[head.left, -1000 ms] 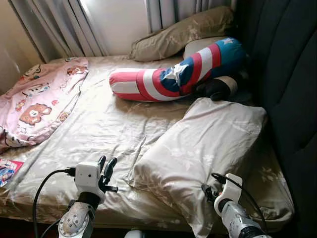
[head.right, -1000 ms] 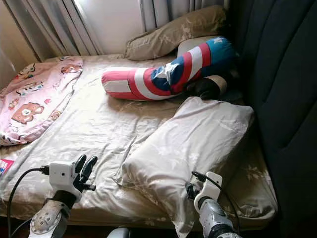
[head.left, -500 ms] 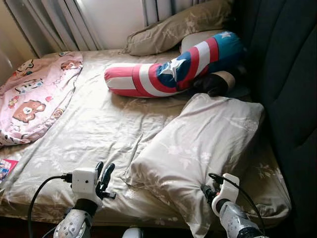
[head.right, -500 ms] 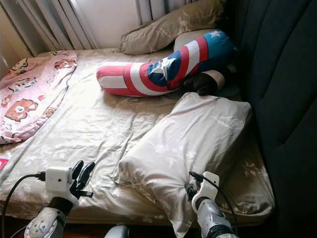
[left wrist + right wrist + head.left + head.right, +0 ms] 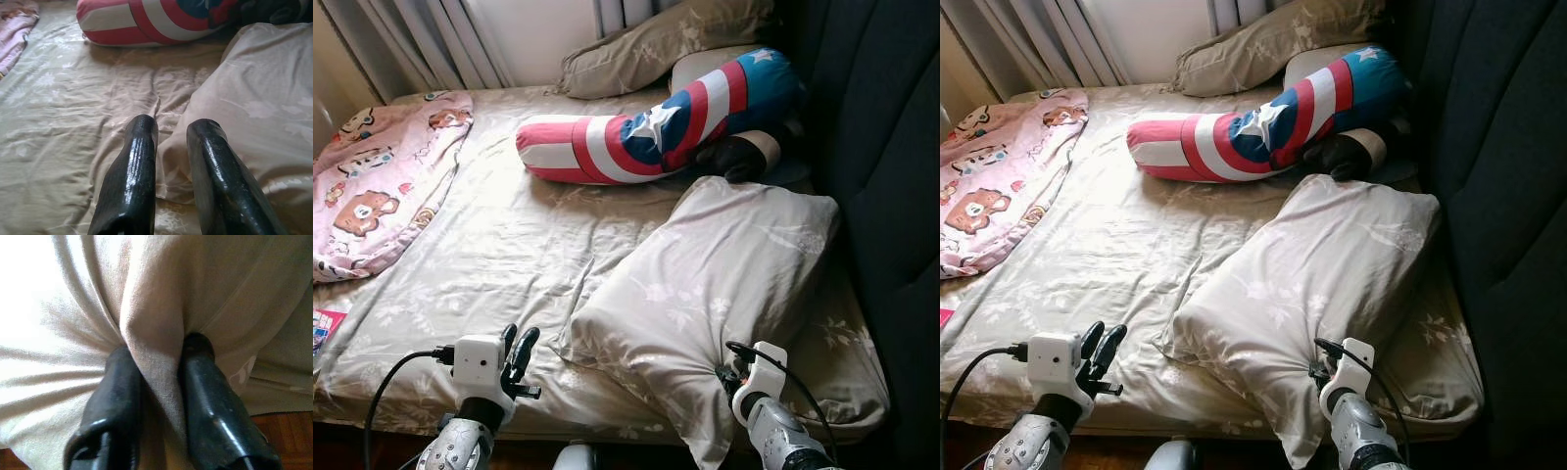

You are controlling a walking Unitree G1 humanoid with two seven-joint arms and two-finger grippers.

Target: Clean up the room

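Head-on, from the eye views: large beige floral-print pillow [image 5: 705,284] lies askew on the wrinkled beige bedsheet [image 5: 499,255], near the dark headboard [image 5: 891,147]; a red, white and blue bolster [image 5: 656,127] sits beyond it. Left gripper [image 5: 521,351] hovers at the bed's near edge — fingers slightly parted, holding nothing. Right wrist view: right gripper [image 5: 156,362] pinches a fold of the pillow's cloth between both fingers [image 5: 120,387]. Risk — only the cover is caught, so pulling may slip or stretch it.
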